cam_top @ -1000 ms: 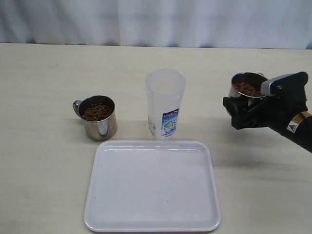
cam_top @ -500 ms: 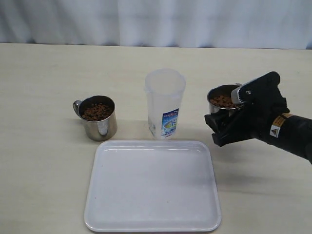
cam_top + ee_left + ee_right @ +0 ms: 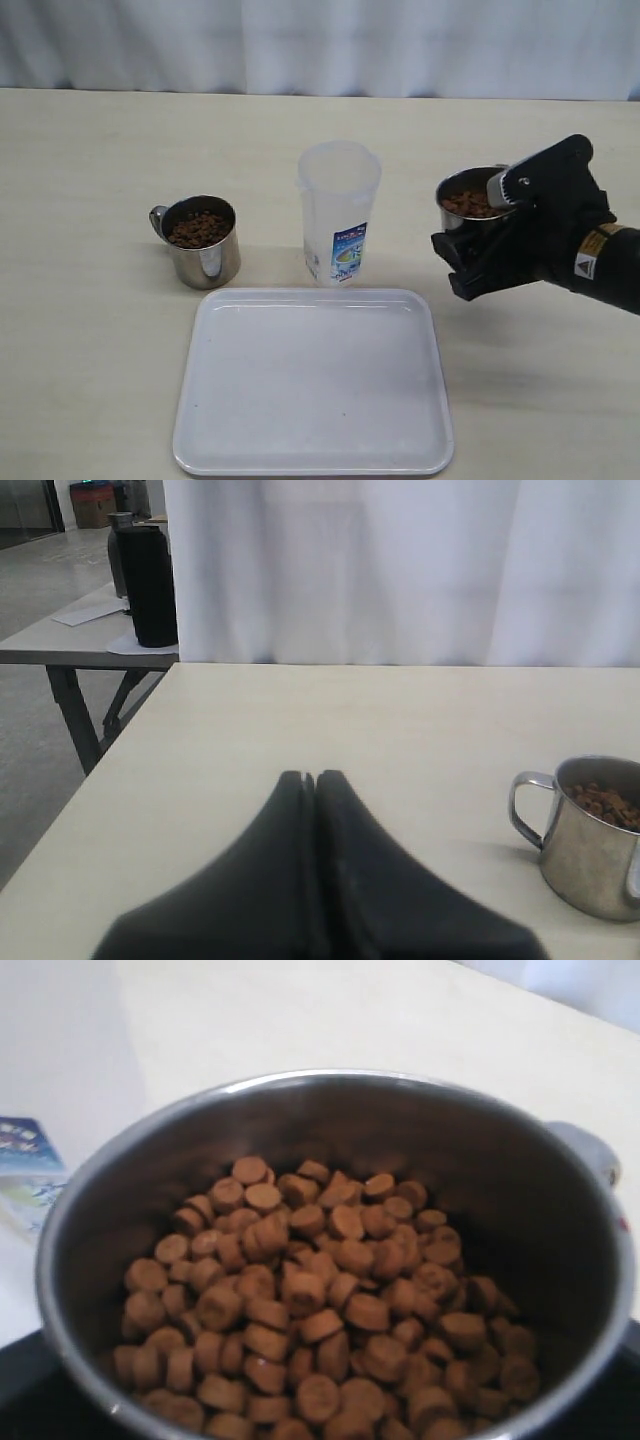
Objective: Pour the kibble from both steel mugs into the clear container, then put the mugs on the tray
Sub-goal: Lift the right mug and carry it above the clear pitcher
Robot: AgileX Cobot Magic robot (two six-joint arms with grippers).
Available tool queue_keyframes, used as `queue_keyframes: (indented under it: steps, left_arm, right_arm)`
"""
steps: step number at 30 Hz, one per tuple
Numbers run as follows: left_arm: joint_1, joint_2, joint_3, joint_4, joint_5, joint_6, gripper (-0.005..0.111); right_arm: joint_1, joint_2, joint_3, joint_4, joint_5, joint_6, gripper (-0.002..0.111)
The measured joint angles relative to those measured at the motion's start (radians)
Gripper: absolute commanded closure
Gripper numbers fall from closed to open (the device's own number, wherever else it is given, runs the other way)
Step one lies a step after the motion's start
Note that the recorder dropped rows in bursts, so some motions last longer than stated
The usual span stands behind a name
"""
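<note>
Right gripper [image 3: 466, 252] is clasping one steel mug [image 3: 470, 203] with its jaws spread wide around the body, and is carrying it clear of the table [image 3: 90, 330], upright, at about 3 o'clock from the clear container [image 3: 338, 210] and apart from it. A second mug [image 3: 203, 240] is standing at the container's 9 o'clock, full of kibble [image 3: 198, 229]; the tray [image 3: 310, 380] is lying bare at 6 o'clock.

From the left wrist, the left gripper [image 3: 313, 780] is showing its fingers pressed together, holding nothing, with that second mug [image 3: 590, 840] sitting nearby at its 4 o'clock.

From the right wrist, the held mug's rim [image 3: 480, 1150] is filling the picture, pellets [image 3: 320, 1310] lying loose and heaped well below it.

Polished steel is probably going to be slippery and rigid, so a firm hold around the wall suits it. Loose pellets are likely to rush out in a slide, so a slow tilt over the narrow mouth looks wise. That tall, light plastic canister is looking easy to knock over.
</note>
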Motion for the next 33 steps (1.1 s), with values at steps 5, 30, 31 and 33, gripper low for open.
queue_keyframes:
  steps: [5,30,31,33]
  left_arm:
    - [0.000,0.000,0.000,0.000,0.000,0.000,0.107]
    - [0.000,0.000,0.000,0.000,0.000,0.000,0.107]
    - [0.000,0.000,0.000,0.000,0.000,0.000,0.107]
    - [0.000,0.000,0.000,0.000,0.000,0.000,0.107]
  right_arm:
    - [-0.061,0.000,-0.074,-0.579,0.124,0.546,0.104]
    - [0.063,-0.035,-0.246,-0.863,0.368,0.692,0.104]
    - [0.063,-0.047,-0.246,-0.863,0.363,0.680,0.104]
    - [0.063,-0.070,-0.252,-0.863,0.361,0.665,0.104]
